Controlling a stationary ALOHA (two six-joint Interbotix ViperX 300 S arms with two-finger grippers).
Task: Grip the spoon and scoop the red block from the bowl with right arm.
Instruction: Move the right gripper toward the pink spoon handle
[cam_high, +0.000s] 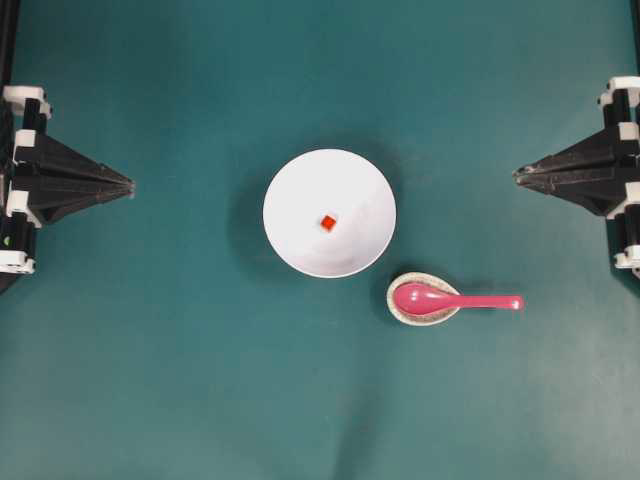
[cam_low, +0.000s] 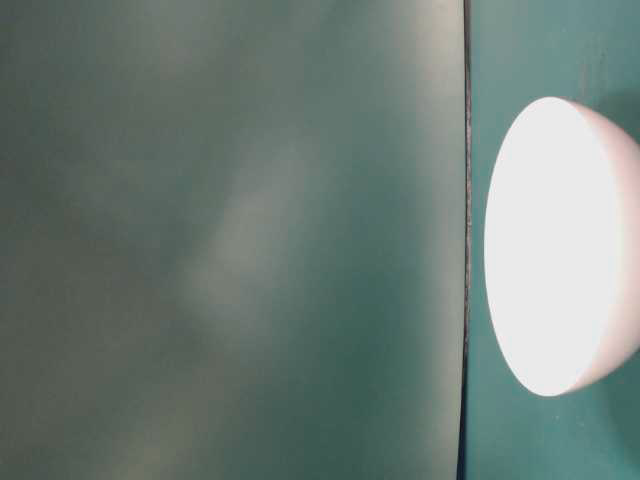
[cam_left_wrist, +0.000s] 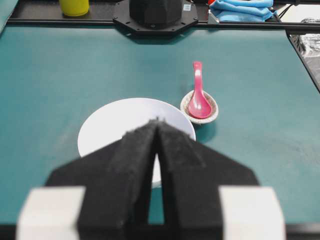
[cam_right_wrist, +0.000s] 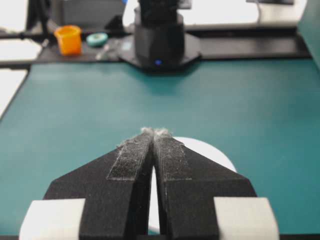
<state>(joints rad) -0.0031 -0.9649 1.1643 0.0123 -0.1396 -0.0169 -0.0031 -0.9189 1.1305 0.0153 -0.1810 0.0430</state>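
Glossy, light, likely slippery spoon (cam_high: 440, 299) cradled in speckled rest (cam_high: 402, 310) at bowl's (cam_high: 290, 190) four o'clock; straight handle the likeliest hold. Right gripper (cam_high: 518, 174) jaws clenched, empty.

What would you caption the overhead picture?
Two shut pincers flank a white bowl holding a red block; pink spoon waits.

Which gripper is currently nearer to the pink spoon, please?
Right. The right gripper hovers well clear of the spoon handle's tip at the table's edge; the left gripper is at the opposite edge, beyond the bowl.
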